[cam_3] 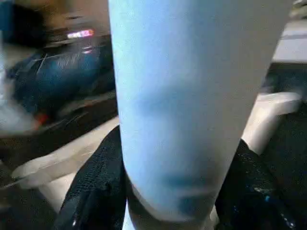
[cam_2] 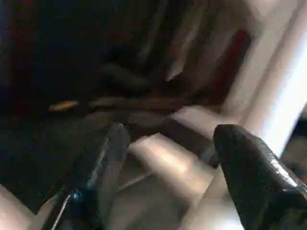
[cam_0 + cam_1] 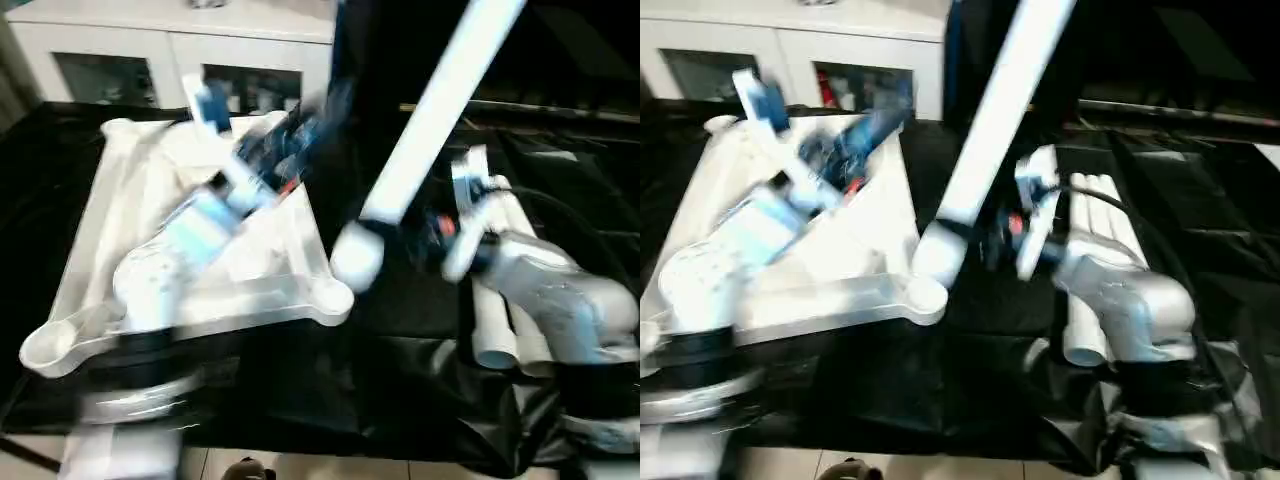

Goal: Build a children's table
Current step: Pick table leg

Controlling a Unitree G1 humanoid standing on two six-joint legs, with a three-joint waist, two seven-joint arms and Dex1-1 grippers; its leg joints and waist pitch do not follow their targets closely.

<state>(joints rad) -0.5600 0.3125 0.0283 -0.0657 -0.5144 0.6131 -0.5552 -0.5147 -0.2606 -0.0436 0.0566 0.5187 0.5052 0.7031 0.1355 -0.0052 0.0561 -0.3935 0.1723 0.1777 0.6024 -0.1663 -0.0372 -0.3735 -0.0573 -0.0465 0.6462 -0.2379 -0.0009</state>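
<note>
The long white tubular plastic leg (image 3: 430,110) looks light, stiff and smooth, so it could slip or swing; low on the shaft near the flared end seems the sensible hold. The right claw (image 1: 168,191) has its black fingers closed around that shaft, the leg tilted with its flared end at the near corner socket of the white ribbed plastic tabletop (image 3: 110,240), upside down on the black cloth worktop (image 3: 380,400). The left claw (image 2: 168,167) gapes empty over the tabletop. Spare legs (image 3: 500,330) lie beside.
</note>
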